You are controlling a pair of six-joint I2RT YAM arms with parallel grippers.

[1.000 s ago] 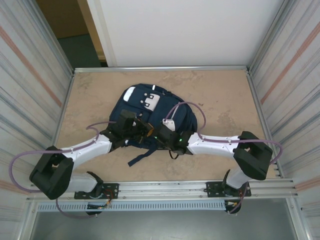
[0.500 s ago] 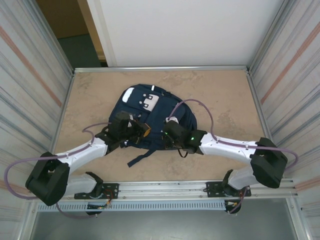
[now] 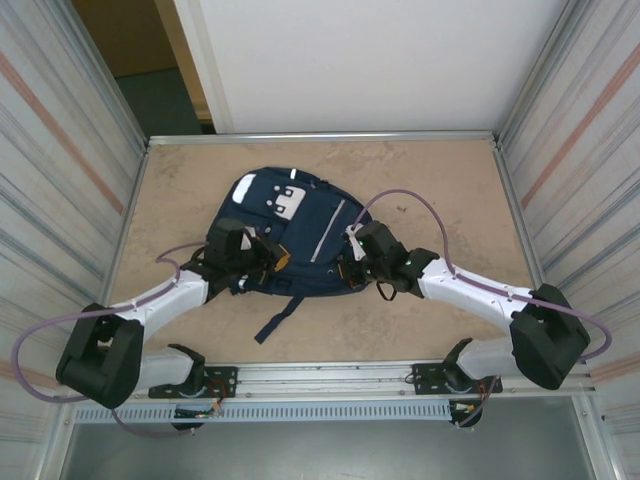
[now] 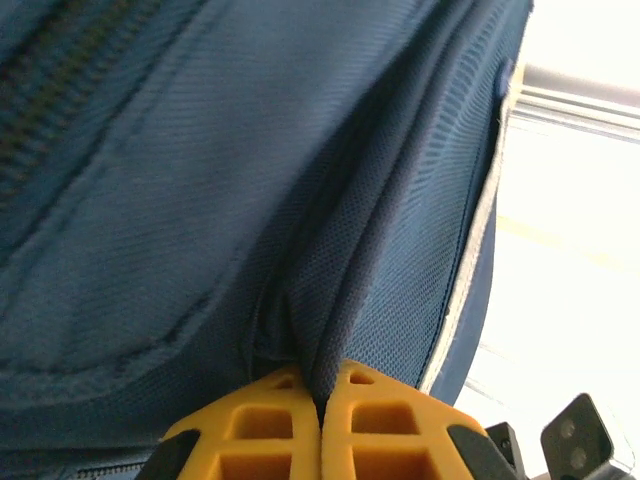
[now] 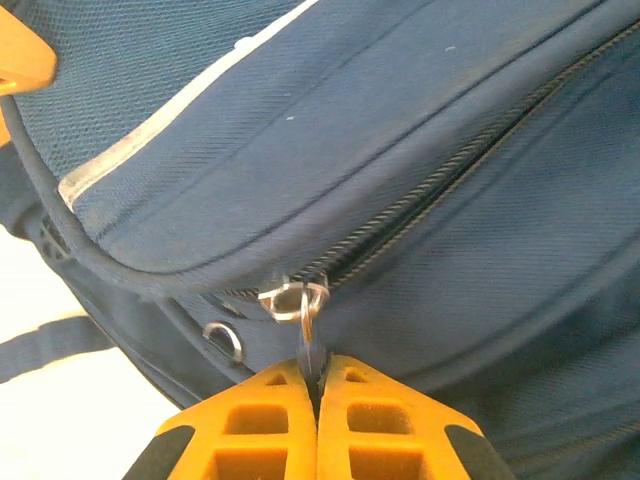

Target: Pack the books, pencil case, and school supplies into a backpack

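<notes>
The navy backpack (image 3: 295,225) lies flat in the middle of the table, its white patch toward the far left. My left gripper (image 3: 272,262) is at its near left edge, shut on a fold of the blue mesh fabric (image 4: 330,300). At the near right side my right gripper (image 3: 352,258) is shut on the dark zipper pull (image 5: 313,350), which hangs from the metal slider (image 5: 293,298). The zipper track (image 5: 440,180) running away from the slider is open. The books, pencil case and school supplies are hidden.
A loose dark strap (image 3: 278,318) trails from the backpack toward the near edge. Bare tan table (image 3: 450,190) lies to the right and behind. Corrugated metal walls (image 3: 60,170) stand close on both sides. A small metal ring (image 5: 225,340) sits left of the slider.
My right gripper has moved right and away along the backpack's side with the zipper pull. The left gripper has drawn slightly left. The backpack has become narrower and turned a little.
</notes>
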